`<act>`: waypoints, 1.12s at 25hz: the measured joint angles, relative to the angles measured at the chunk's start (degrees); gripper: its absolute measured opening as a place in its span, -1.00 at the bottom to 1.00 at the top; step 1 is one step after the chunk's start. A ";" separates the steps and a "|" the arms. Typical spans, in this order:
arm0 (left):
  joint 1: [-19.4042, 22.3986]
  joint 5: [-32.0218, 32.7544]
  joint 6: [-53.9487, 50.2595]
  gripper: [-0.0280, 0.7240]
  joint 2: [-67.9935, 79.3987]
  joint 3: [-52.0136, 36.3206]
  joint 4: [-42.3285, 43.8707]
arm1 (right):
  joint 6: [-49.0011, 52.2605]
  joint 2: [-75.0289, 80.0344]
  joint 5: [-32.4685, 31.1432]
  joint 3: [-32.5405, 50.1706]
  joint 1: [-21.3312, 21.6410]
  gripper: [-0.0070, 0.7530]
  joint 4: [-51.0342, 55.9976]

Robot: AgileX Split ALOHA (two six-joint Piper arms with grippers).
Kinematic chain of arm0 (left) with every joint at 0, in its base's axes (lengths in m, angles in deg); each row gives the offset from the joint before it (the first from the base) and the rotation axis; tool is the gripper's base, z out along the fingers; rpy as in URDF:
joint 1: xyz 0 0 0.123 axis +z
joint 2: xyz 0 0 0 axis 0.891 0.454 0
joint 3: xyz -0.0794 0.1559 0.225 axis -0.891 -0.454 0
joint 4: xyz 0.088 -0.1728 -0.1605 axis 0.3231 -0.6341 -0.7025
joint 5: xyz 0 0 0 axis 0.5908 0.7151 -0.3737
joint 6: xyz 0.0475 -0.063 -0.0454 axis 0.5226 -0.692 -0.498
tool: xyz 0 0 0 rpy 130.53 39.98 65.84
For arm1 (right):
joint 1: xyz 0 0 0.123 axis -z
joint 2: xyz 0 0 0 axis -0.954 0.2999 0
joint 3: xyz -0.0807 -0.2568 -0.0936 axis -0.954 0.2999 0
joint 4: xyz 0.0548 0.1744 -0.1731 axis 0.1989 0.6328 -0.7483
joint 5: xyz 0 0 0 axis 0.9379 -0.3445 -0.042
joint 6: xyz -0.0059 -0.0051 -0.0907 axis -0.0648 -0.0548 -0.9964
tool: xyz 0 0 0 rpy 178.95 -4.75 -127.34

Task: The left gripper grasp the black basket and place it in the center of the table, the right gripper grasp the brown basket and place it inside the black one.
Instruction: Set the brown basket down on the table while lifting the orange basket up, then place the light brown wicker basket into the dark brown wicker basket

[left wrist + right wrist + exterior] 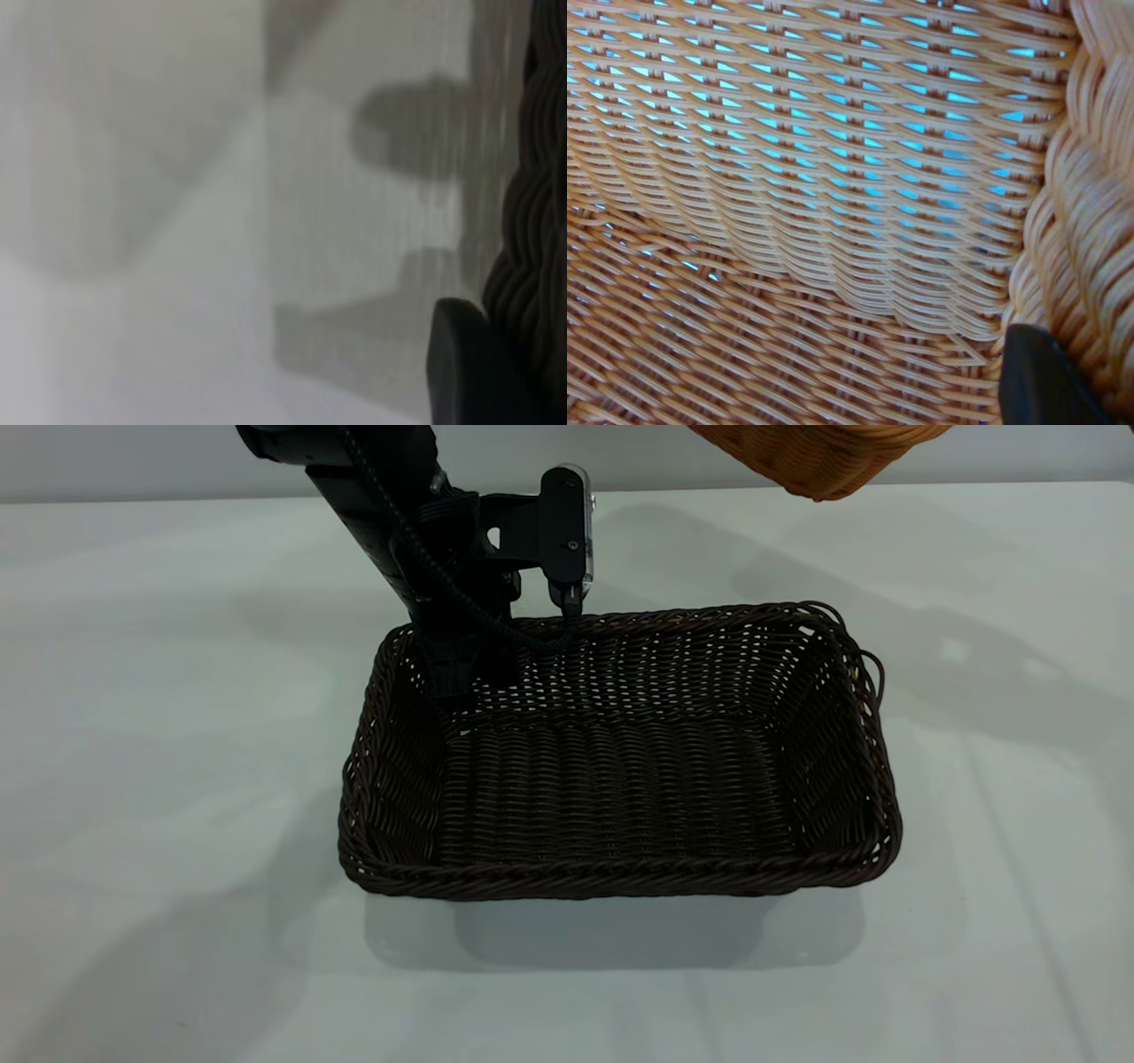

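The matte-black left gripper (532, 633) reaches steeply down to the far braided rim of the dark woven wicker black basket (620, 779); its finger opening cannot be determined. The basket rests mid-way across the plain white table (159, 779), bare tabletop on every side. The orange-tan wicker brown basket (819, 456) hangs raised at the far right. In the right wrist view its weave sits close against a dark fingertip (1045, 381).

No readable text, label or number anywhere — baskets, arm and table all unmarked.

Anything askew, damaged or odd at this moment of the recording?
Nothing stands out. The black basket sits flat and empty on the table, left gripper at its far rim. The brown basket hangs lifted at the upper edge.
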 joint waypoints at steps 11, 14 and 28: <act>-0.09 1.65 -6.40 0.35 -5.58 -0.53 3.14 | 0.00 0.00 0.61 -0.32 0.46 -0.80 0.05; 0.08 7.48 -7.03 0.37 -9.82 -0.53 3.34 | 0.00 0.00 0.67 -1.33 1.96 -0.80 0.05; 21.31 26.53 -23.75 0.28 -30.27 -0.99 3.79 | -3.46 0.00 -9.79 -2.89 3.47 -0.80 -6.01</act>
